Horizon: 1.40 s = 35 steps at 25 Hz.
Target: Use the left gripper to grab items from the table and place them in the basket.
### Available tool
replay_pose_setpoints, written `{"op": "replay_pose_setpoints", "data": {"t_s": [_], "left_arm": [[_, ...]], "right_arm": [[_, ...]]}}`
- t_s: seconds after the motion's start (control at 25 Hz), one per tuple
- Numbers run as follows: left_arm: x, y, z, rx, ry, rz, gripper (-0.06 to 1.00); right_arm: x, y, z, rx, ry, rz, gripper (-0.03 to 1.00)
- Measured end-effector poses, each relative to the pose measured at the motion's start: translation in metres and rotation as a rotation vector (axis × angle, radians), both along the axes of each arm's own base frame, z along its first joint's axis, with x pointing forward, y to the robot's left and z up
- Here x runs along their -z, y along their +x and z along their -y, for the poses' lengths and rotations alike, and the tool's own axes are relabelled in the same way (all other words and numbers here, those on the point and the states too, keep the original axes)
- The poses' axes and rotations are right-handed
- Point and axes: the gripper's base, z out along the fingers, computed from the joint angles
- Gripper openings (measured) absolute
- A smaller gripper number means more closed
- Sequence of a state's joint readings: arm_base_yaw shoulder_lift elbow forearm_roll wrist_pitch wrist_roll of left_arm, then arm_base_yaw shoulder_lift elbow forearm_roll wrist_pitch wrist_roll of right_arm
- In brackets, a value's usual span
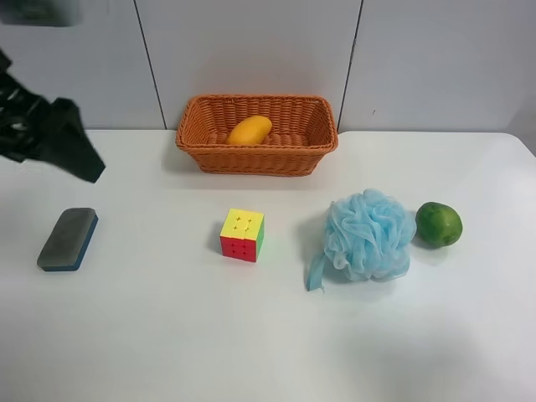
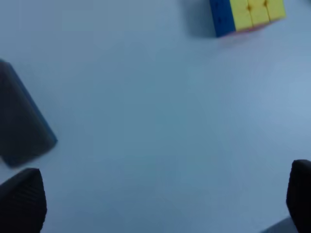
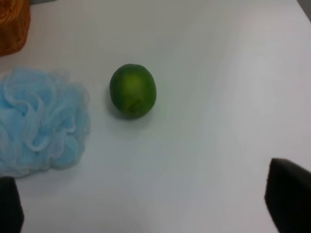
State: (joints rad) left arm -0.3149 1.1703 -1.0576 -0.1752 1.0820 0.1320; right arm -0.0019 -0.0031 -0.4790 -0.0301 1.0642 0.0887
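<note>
The wicker basket (image 1: 256, 134) stands at the back of the white table (image 1: 167, 335) with the yellow-orange mango (image 1: 249, 131) inside. The grey-blue eraser (image 1: 68, 239) lies at the view's left; it also shows in the left wrist view (image 2: 22, 126). The puzzle cube (image 1: 242, 234) sits mid-table and shows in the left wrist view (image 2: 247, 14). The blue mesh puff (image 1: 367, 234) and green fruit (image 1: 439, 224) lie at the view's right; both show in the right wrist view, puff (image 3: 41, 126) and fruit (image 3: 132, 90). My left gripper (image 2: 160, 204) is open and empty above the table between eraser and cube; its arm (image 1: 46, 134) shows at the exterior high view's left. My right gripper (image 3: 146, 204) is open and empty well away from the fruit.
A grey panelled wall (image 1: 251, 50) runs behind the table's back edge. The table's right rear corner (image 1: 515, 142) is rounded. Bare white tabletop stretches across the front.
</note>
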Motion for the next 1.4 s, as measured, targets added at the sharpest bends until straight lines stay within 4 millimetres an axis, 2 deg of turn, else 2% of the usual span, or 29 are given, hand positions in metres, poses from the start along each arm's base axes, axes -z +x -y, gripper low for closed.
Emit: {"op": "replay_pose_setpoints", "data": {"t_s": [0.24, 0.4, 0.44, 0.56, 0.68, 0.92, 1.24, 1.4], "left_arm": [[-0.005, -0.091, -0.029, 0.000, -0.055, 0.165, 0.99], [0.001, -0.133, -0.046, -0.004, -0.058, 0.288, 0.99], [0.001, -0.133, -0.046, -0.004, -0.058, 0.288, 0.99], [0.009, -0.154, -0.058, -0.038, -0.037, 0.371, 0.99], [0.024, -0.169, -0.067, -0.147, -0.020, 0.415, 0.99], [0.052, -0.182, -0.072, -0.309, -0.007, 0.454, 0.99], [0.052, -0.206, -0.072, -0.384, -0.018, 0.631, 0.99], [0.053, -0.209, -0.071, -0.384, -0.022, 0.649, 0.99]], "right_arm": [[0.000, 0.000, 0.000, 0.000, 0.000, 0.000, 0.99], [0.000, 0.000, 0.000, 0.000, 0.000, 0.000, 0.99], [0.000, 0.000, 0.000, 0.000, 0.000, 0.000, 0.99], [0.000, 0.000, 0.000, 0.000, 0.000, 0.000, 0.99], [0.000, 0.000, 0.000, 0.000, 0.000, 0.000, 0.99], [0.000, 0.000, 0.000, 0.000, 0.000, 0.000, 0.99], [0.000, 0.000, 0.000, 0.000, 0.000, 0.000, 0.99], [0.000, 0.000, 0.000, 0.000, 0.000, 0.000, 0.99]]}}
